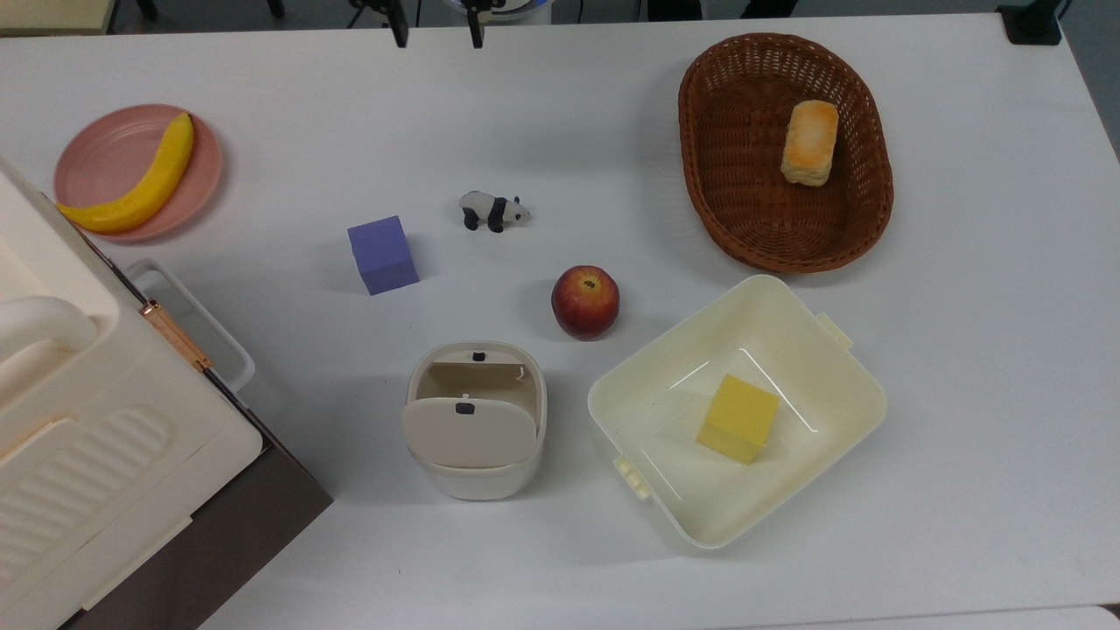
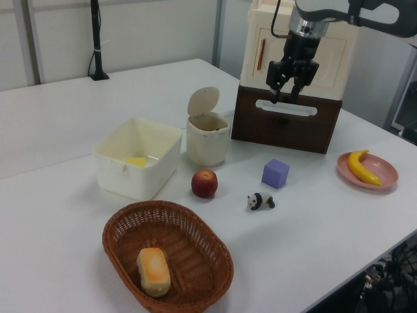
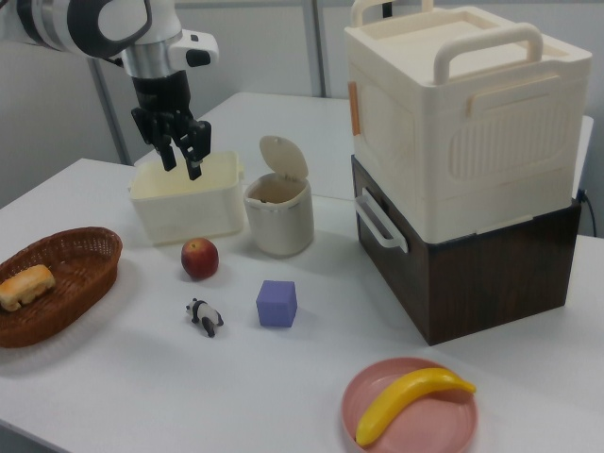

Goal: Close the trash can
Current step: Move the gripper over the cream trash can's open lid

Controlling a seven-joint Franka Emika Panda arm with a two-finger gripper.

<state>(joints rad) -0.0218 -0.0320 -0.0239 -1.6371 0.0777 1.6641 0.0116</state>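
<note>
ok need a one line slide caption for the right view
Panda gripper hangs open above the table, left of the trash can, whose hinged lid stands raised, with an apple in front.

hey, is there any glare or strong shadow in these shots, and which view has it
Top view: soft, even light; faint shadows beside the apple and purple cube, bright streaks of glare on the cream tub's floor. Left view: mild shadow beside the open trash can. Right view: the dark wooden base stays shaded.

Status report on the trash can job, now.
Gripper open, empty, in the air. Trash can lid up, untouched. Nothing in the way.
</note>
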